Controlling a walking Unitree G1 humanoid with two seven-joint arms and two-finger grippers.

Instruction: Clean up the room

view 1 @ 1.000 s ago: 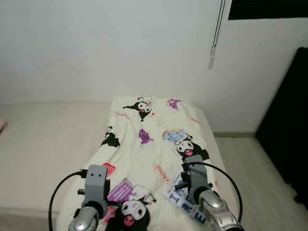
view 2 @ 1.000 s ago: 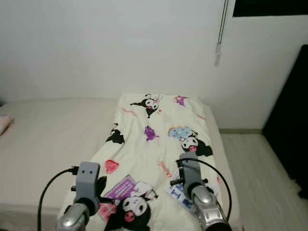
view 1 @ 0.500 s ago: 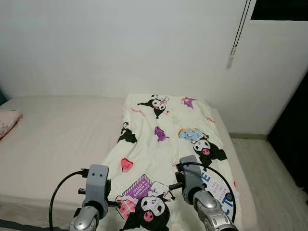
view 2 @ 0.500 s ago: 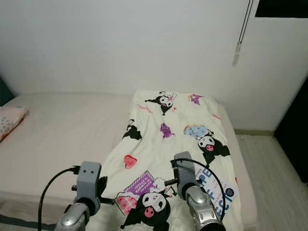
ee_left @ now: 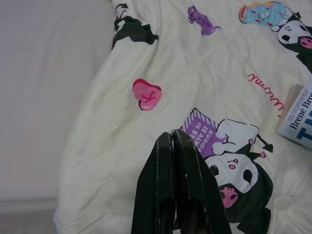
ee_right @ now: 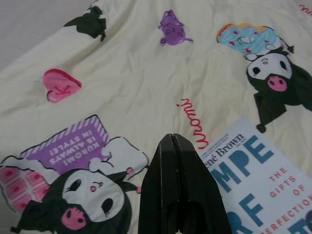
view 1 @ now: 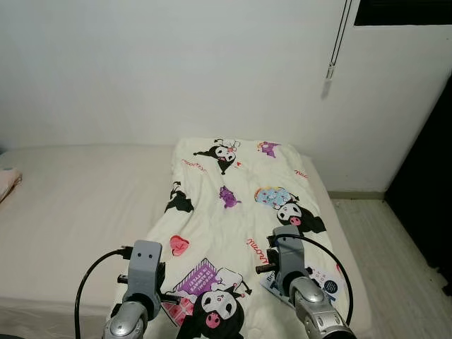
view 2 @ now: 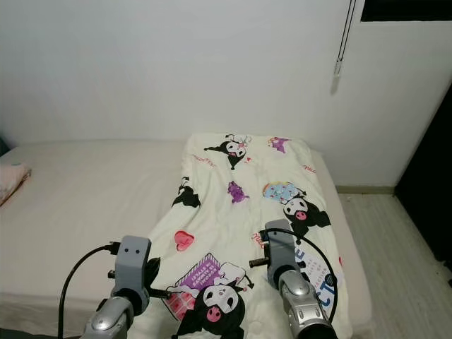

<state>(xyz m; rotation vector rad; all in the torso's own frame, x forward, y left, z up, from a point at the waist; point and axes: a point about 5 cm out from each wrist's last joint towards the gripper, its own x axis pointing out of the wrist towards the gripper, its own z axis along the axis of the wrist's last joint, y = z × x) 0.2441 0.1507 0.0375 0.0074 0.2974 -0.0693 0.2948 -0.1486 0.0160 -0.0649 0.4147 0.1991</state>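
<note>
A cream blanket [view 1: 233,205] printed with black cartoon figures lies spread over the right part of a bed. A white and blue book [ee_right: 258,190] rests on the blanket near the bed's front right corner, also visible as the book [view 2: 318,279] behind my right arm. My left gripper [ee_left: 171,139] hovers shut over the blanket's printed front part, holding nothing. My right gripper [ee_right: 171,141] is shut and empty, its tips just beside the book's near edge. Both silver arms rise at the bottom of the eye views.
The bed's bare beige mattress [view 1: 70,198] stretches to the left, with a pink pillow [view 2: 8,176] at its far left edge. A white wall stands behind. A blind cord [view 1: 332,63] hangs at the right. Pale floor [view 1: 381,254] and a dark surface [view 1: 431,183] lie right of the bed.
The whole picture has swung right and then partly back left, so the camera turned. Both grippers stay shut and keep their pose over the blanket.
</note>
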